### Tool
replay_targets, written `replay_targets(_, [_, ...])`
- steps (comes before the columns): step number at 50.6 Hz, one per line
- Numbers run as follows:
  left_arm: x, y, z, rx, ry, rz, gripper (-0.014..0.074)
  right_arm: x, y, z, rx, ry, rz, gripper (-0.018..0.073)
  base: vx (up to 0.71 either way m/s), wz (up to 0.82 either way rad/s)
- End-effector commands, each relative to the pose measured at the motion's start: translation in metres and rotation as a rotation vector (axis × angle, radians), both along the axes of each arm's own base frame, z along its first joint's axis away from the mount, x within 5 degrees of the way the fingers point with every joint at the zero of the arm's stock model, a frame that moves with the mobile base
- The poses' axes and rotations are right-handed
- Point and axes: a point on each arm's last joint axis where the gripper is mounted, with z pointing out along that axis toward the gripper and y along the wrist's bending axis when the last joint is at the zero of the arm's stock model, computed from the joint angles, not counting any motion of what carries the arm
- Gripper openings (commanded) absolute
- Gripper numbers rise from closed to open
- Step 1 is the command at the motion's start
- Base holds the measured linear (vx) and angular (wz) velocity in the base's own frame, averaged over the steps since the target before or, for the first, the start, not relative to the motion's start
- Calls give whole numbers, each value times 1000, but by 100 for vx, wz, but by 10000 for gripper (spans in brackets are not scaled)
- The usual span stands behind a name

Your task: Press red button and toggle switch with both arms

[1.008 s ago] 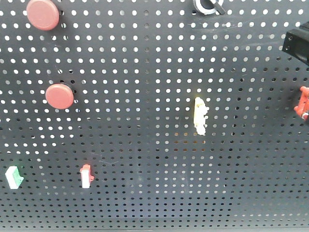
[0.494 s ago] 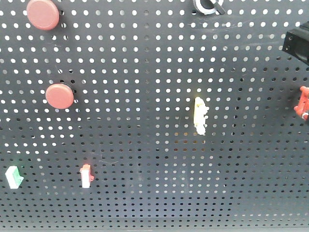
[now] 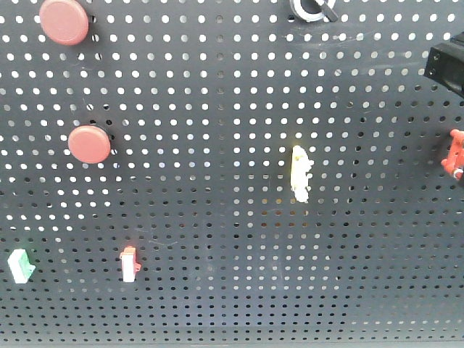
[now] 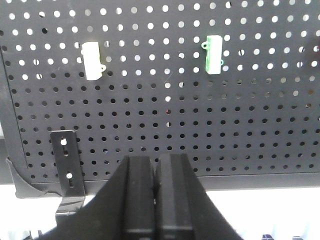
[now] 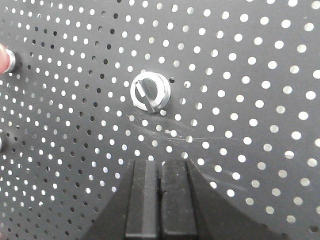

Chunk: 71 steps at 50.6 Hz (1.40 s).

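Observation:
Two round red buttons sit on the dark pegboard (image 3: 217, 87) in the front view, one at the upper left (image 3: 64, 20) and one below it (image 3: 89, 143). The toggle switch (image 3: 313, 9) is cut off by the top edge there. In the right wrist view the toggle switch (image 5: 150, 92) shows whole, with its silvery ring and pointer bar. My right gripper (image 5: 160, 162) is shut and empty, below the switch and apart from it. A red button (image 5: 6, 59) peeks in at the left edge. My left gripper (image 4: 155, 160) is shut and empty near the board's lower edge.
A pale yellow clip (image 3: 300, 174), a red-and-white rocker tab (image 3: 129, 264) and a green-and-white tab (image 3: 21, 265) sit on the board. A black blocky part (image 3: 444, 65) and a red piece (image 3: 456, 154) show at the right edge. The left wrist view shows a white tab (image 4: 92, 61), a green-and-white tab (image 4: 214, 54) and a black bracket (image 4: 66, 160).

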Motion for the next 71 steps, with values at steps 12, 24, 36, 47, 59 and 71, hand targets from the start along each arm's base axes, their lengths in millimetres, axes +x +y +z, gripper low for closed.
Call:
replay_targets(12, [0,0,-2,-8,-53,-5,1,-7,-3,16,36,-102,15,-3,0,0])
replay_targets(24, [0,0,-2,-8,-53,-5,1,-12,-6,9,9,-109,7,-3,0,0])
replay_targets(36, [0,0,-2,-8,-53,-5,1,-40,-49,-66,38,-104,-185,-3,0,0])
replay_targets(47, [0,0,-2,-8,-53,-5,1,-71,-77,-148,114,-23,-409,-3,0,0])
replay_targets(59, [0,0,-2,-8,-53,-5,1,-87,-83,-233,140,34,-498,-3,0,0])
replay_targets(71, [0,0,-2,-8,-53,-5,1,-82,-84,-293,189,247,-507,-3,0,0])
